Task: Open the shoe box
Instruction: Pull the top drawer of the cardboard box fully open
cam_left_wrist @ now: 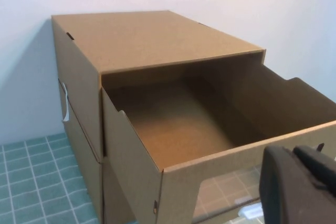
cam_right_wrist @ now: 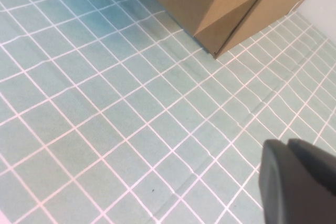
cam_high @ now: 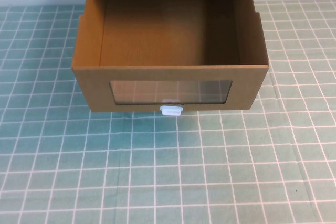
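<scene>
The box (cam_left_wrist: pixel 152 35) sits at the far side of the counter (cam_high: pixel 168 177), against the wall. Its drawer (cam_high: pixel 157 30) stands well out toward the robot, and I can see straight down onto its bare cardboard floor. On the front panel are a clear window (cam_high: pixel 170 92) and, just under it, a small white tab (cam_high: pixel 171 110) that serves as the pull.

Neither arm reaches into the high view. The left end effector (cam_left_wrist: pixel 295 156) hangs raised off the box's front left side, apart from the cardboard, looking into the open drawer. Its dark fingers are pressed together and pinch nothing. The right end effector (cam_right_wrist: pixel 289 148) hovers over bare counter near the box's front right corner, clear of it. Its fingers are also pressed together, with nothing between them.

As I read it, the opening itself is done, since the drawer looks out about as far as it will go while keeping its seat in the shell. What remains is the wrap-up. The next move probably calls only for both arms to stay clear of the drawer front and settle at rest, because a knock to that panel could push the drawer back in.
</scene>
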Controlling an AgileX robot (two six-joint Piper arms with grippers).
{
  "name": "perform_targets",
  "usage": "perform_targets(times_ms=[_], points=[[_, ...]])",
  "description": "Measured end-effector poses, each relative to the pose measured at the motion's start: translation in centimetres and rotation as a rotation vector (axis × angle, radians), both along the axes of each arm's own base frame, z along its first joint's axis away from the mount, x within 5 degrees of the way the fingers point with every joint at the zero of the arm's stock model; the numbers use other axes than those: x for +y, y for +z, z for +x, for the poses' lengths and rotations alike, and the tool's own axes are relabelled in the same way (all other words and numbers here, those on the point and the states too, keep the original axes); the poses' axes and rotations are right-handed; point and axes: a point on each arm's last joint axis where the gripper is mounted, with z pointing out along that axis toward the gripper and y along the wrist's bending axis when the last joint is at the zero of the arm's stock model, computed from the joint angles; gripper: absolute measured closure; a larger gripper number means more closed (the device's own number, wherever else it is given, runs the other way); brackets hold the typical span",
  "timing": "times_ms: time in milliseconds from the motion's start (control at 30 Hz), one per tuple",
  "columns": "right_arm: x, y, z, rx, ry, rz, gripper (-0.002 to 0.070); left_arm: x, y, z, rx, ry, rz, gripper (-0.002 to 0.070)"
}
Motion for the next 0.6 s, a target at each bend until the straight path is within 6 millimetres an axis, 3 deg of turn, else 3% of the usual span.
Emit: perform_targets(times_ms=[167,267,367,600], points=[[0.0,0.0,0.0,0.000,0.000,0.000,0.0689,0.4,0.3,0.3,-0.053,0.052,-0.017,0.0680],[0.0,0.0,0.0,0.000,0.000,0.000,0.0689,0.9,-0.6,0.8,-0.077,0.115,-0.020,0.0680],[0.0,0.0,0.0,0.000,0.000,0.000,0.0689,1.5,-2.6,0.9,-0.069,0.186,-0.006,0.0680],[0.0,0.0,0.0,0.000,0.000,0.000,0.0689,3.3,-9.8,0.2,0.022,0.381,-0.065,0.0680]])
